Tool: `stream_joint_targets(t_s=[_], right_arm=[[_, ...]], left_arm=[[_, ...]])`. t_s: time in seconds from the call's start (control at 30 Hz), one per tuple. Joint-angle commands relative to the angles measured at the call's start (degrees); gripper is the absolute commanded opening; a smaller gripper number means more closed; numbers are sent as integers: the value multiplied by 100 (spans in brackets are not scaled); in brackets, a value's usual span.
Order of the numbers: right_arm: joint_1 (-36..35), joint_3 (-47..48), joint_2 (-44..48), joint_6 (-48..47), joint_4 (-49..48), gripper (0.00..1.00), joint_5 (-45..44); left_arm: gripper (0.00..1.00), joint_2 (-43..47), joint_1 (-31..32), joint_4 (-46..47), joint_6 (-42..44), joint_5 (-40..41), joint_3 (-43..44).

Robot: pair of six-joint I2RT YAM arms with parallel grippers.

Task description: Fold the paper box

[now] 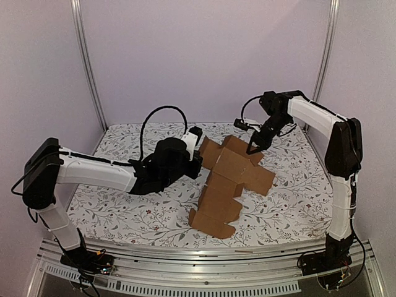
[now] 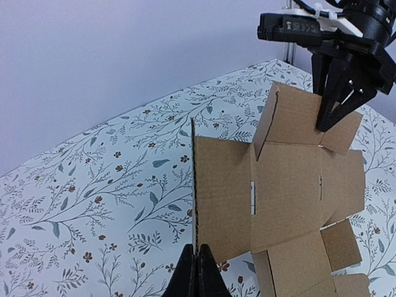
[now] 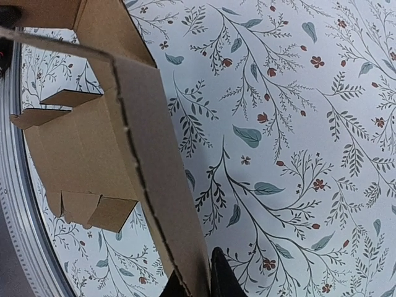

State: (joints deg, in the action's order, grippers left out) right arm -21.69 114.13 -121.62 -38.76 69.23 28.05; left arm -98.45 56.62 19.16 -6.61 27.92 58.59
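Observation:
The paper box (image 1: 228, 182) is a plain brown cardboard cut-out, partly unfolded, held off the floral cloth between both arms with its lower flaps hanging toward the front. My left gripper (image 1: 197, 154) is shut on the edge of its left panel (image 2: 223, 204); the fingers (image 2: 197, 275) pinch that thin edge in the left wrist view. My right gripper (image 1: 253, 148) is shut on an upper right flap (image 2: 297, 117). In the right wrist view the flap (image 3: 154, 154) runs between the black fingertips (image 3: 224, 278).
The table has a floral cloth (image 1: 136, 210). A metal rail (image 1: 204, 253) runs along the front edge. Two aluminium posts (image 1: 86, 62) stand at the back corners, with plain walls behind.

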Motion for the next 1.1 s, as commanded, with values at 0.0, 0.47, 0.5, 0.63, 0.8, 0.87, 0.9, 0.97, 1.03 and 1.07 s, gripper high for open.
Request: stream_joint_targets(t_s=[0.0, 0.47, 0.5, 0.63, 0.8, 0.87, 0.9, 0.97, 1.03, 1.07], right_arm=[[25, -69, 133, 60, -171, 8, 156], [-480, -1510, 1217, -656, -2572, 0, -2670], [-606, -1694, 1290, -918, -2878, 0, -3116], [-1060, -2340, 1454, -1988, -4071, 0, -4393], [-1526, -2909, 1488, -2745, -5476, 0, -4933], [-1707, -3278, 1507, -2995, -6256, 0, -5062], [-1788, -3512, 1516, -3217, -6704, 0, -5125], [-1973, -3947, 1499, -3541, -7674, 0, -5256], [-2086, -4298, 1464, -3852, -8433, 0, -5289], [-2127, -4454, 1439, -3970, -8777, 0, -5294]], left_arm=[[0, 104, 21, 156, 15, -6, -37], [35, 1415, -132, -65, -67, -30, -859], [36, 1597, -201, -91, -174, -17, -1011], [38, 2100, -575, -69, -853, -58, -1697], [40, 1944, -1072, 219, -1517, -395, -2292], [41, 1709, -1192, 367, -1627, -584, -2339], [42, 1574, -1245, 414, -1651, -697, -2315], [43, 1254, -1327, 460, -1659, -864, -2180], [43, 922, -1418, 537, -1632, -1091, -2018], [43, 754, -1463, 591, -1596, -1247, -1914]])
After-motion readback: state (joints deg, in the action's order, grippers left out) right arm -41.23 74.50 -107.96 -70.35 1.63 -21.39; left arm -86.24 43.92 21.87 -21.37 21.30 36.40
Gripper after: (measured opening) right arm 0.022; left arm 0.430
